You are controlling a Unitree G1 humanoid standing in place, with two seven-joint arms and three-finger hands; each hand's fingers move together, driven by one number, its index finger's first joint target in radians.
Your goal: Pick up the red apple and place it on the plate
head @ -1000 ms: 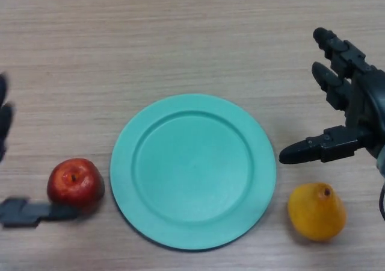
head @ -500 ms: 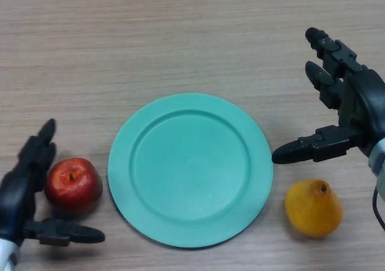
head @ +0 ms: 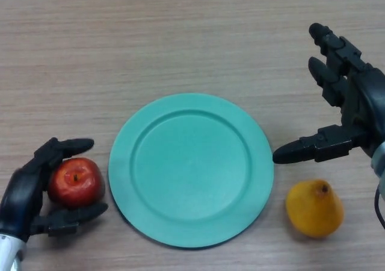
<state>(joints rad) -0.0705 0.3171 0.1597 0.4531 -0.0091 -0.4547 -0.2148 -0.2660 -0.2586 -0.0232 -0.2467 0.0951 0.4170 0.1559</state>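
A red apple (head: 74, 181) rests on the wooden table just left of a teal plate (head: 191, 169). My left hand (head: 25, 194) comes in from the lower left and is curled round the apple, fingers over its top and thumb under its near side. My right hand (head: 352, 108) hovers open over the table to the right of the plate, fingers straight and thumb pointing toward the plate's rim.
A yellow-orange pear (head: 314, 209) lies on the table right of the plate, below my right hand. The wooden table (head: 180, 36) stretches away behind the plate.
My left hand has come in from the left edge and its fingers have closed round the apple. The right hand has barely shifted. The apple and plate stay in place.
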